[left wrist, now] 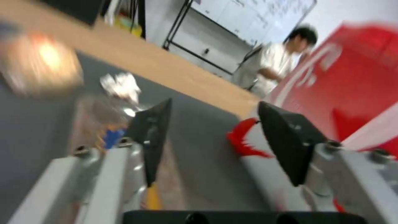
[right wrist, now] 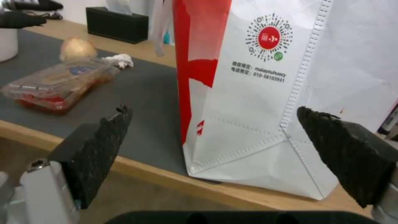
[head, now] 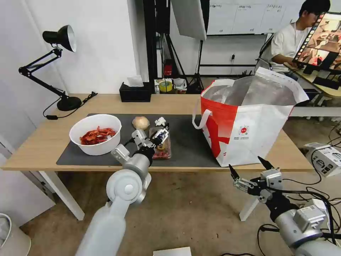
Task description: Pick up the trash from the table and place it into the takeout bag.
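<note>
While head view shows left end effector (head: pixel 160 136) partly open over clamshell tray (head: pixel 162 146) on table (head: pixel 42 142), right wrist view reveals right end effector (right wrist: pixel 215 155) unclenched, near takeout bag (right wrist: pixel 248 93).

A plain white wall (head: pixel 103 46) stands behind the far left part of the worktop (head: pixel 32 149), which is light wood on white legs (head: pixel 64 195). A black jointed desk lamp (head: pixel 58 39) sits at its far left corner, cord trailing along the wood. At the far edge rests a black tissue box (head: pixel 135 93). Beyond it stand black stands (head: pixel 156 39) and a grey panel (head: pixel 188 17) (tilted, hung high). The floor (head: pixel 191 209) is mottled brown. At the right, cables (head: pixel 334 135) run over the floor beside a white box (head: pixel 326 158). A whiteboard (head: pixel 241 16) covers the back wall.
</note>
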### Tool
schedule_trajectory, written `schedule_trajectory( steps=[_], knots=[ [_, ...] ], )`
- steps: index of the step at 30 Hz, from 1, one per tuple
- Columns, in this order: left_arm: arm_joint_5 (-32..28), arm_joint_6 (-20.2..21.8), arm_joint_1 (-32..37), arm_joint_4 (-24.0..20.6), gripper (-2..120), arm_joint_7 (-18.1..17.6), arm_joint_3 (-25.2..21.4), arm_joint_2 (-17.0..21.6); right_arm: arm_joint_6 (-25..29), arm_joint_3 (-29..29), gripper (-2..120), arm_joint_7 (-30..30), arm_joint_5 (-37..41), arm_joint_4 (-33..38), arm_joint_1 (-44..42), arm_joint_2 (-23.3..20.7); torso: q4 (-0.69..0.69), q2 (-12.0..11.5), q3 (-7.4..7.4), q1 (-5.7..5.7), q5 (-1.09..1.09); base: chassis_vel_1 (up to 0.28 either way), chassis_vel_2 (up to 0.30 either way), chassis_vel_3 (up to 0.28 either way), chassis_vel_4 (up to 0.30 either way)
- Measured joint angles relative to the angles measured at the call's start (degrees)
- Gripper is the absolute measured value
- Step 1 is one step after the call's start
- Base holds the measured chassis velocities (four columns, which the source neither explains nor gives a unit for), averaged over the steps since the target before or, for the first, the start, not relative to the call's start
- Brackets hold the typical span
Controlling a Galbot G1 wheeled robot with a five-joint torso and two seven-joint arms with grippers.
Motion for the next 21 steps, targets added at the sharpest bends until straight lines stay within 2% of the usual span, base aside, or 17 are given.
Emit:
schedule_trajectory(
  steps=[1, 3, 4, 7, 8, 11, 12, 14, 16, 21],
  knots=[
    [0.0, 0.0, 0.0, 0.0, 54, 0.0, 0.0, 0.0, 0.0, 0.0, 100, 0.0, 0.0, 0.0, 0.0, 0.0, 0.0, 0.0, 0.0, 0.0, 0.0, 0.0, 0.0, 0.0, 0.0],
    [7.1, 0.1, -1.1, 1.1, 44, 1.9, 2.1, 2.9, -0.8, -0.3, 100, 1.0, 2.8, 0.1, 0.1, 0.0, -0.01, 0.0, 0.0, 0.0, 0.0, 0.0, 0.0, 0.0, 0.0],
    [7.1, 0.1, -1.1, 1.1, 44, 1.9, 2.1, 2.9, -0.8, -0.3, 100, 1.0, 2.8, 0.1, 0.1, 0.0, -0.01, 0.0, 0.0, 0.0, 0.0, 0.0, 0.0, 0.0, 0.0],
    [13.3, 0.9, -2.0, 2.0, 28, 4.5, 3.9, 6.1, -1.2, -0.4, 100, 1.4, 3.9, -0.3, 0.6, -0.3, 0.0, 0.0, 0.0, 0.0, 0.0, 0.0, 0.0, 0.0, 0.0],
    [13.3, 0.9, -2.0, 2.0, 28, 4.5, 3.9, 6.1, -1.2, -0.4, 100, 1.4, 3.9, -0.3, 0.6, -0.3, 0.0, 0.0, 0.0, 0.0, 0.0, 0.0, 0.0, 0.0, 0.0],
    [14.5, 2.2, -2.2, 2.4, 15, 6.4, 4.6, 8.3, -1.4, -0.8, 100, 1.4, 4.0, -0.9, 1.5, -0.5, -0.01, 0.0, 0.0, 0.0, 0.01, 0.0, 0.0, 0.0, 0.0],
    [14.5, 2.2, -2.2, 2.4, 15, 6.4, 4.6, 8.3, -1.4, -0.8, 100, 1.4, 4.0, -0.9, 1.5, -0.5, -0.01, 0.0, 0.0, 0.0, 0.01, 0.0, 0.0, 0.0, 0.0],
    [14.6, 2.8, -2.3, 2.6, 5, 8.1, 4.9, 9.5, -1.5, -1.2, 100, 1.5, 4.3, -1.5, 2.1, -0.7, 0.0, 0.0, 0.0, 0.0, 0.01, 0.0, 0.0, 0.0, 0.0],
    [14.6, 2.9, -2.5, 2.7, 1, 8.8, 5.2, 10.1, -1.7, -1.4, 100, 1.5, 4.7, -1.8, 2.6, -0.9, 0.0, 0.0, 0.0, 0.0, 0.01, 0.0, 0.0, 0.0, 0.0],
    [14.1, 3.1, -3.2, 3.2, 0, 11.4, 6.0, 12.0, -2.5, -2.1, 100, 1.9, 6.7, -2.5, 3.8, -1.4, 0.0, 0.0, 0.0, 0.0, 0.01, 0.0, 0.0, 0.0, 0.0]
  ],
)
